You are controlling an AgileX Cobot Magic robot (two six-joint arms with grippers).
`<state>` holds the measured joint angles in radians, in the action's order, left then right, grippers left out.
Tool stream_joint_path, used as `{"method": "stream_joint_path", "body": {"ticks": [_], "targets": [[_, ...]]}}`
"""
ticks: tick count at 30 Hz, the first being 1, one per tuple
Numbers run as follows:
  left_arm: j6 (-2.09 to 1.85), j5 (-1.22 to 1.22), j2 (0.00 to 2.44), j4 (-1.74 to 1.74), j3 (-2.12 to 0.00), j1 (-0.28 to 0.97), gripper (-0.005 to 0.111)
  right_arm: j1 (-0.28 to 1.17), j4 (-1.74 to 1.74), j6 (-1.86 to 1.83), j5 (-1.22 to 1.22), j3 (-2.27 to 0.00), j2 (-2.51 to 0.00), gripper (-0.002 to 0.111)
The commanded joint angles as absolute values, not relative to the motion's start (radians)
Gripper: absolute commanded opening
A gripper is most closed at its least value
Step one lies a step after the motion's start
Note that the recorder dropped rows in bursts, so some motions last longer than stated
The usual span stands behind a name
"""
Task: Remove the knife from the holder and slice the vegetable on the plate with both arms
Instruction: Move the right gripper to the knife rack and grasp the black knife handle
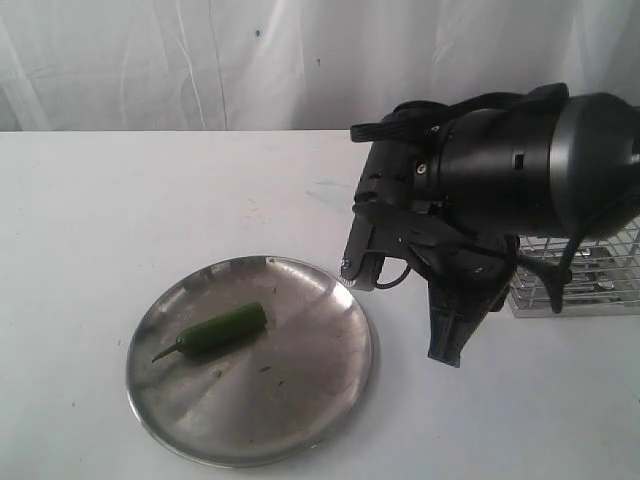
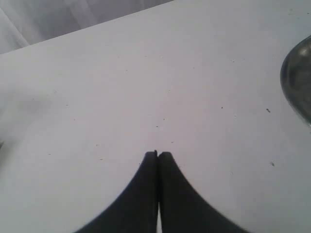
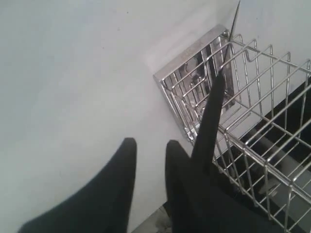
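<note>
A green chilli-like vegetable (image 1: 215, 330) lies left of centre on the round steel plate (image 1: 320, 400). My right gripper (image 1: 448, 345) points down at the table between the plate and the silver wire holder (image 1: 585, 275). In the right wrist view the right gripper (image 3: 150, 141) stands open with only white table in its gap. The knife (image 3: 212, 116) runs over the holder (image 3: 252, 97). Its dark handle is beside one finger (image 3: 177, 165), outside the gap, and its thin tip points away. My left gripper (image 2: 158, 153) is shut on nothing above bare table. The plate's rim (image 2: 300, 80) shows at the edge of the left wrist view.
The bulky black right arm (image 1: 520, 160) hides much of the holder and the knife in the exterior view. A white curtain (image 1: 200, 60) hangs behind the white table (image 1: 120, 200). The left arm is out of the exterior view.
</note>
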<state>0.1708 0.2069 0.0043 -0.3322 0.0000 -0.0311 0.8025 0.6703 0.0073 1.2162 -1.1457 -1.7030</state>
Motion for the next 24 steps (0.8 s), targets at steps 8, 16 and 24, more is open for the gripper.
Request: {"method": "stream_joint_path", "body": {"ticks": [8,16,24], "targets": [[0.172,0.202,0.000,-0.337,0.000,-0.015,0.000,0.755,0.813,0.000,1.221,-1.126,-1.707,0.053],[0.172,0.202,0.000,-0.337,0.000,-0.015,0.000,0.728,0.762,0.000,1.221,-1.089,-1.707,0.053],[0.172,0.202,0.000,-0.337,0.000,-0.015,0.000,0.697,0.787,0.000,1.221,-1.058,-1.707,0.052]]}}
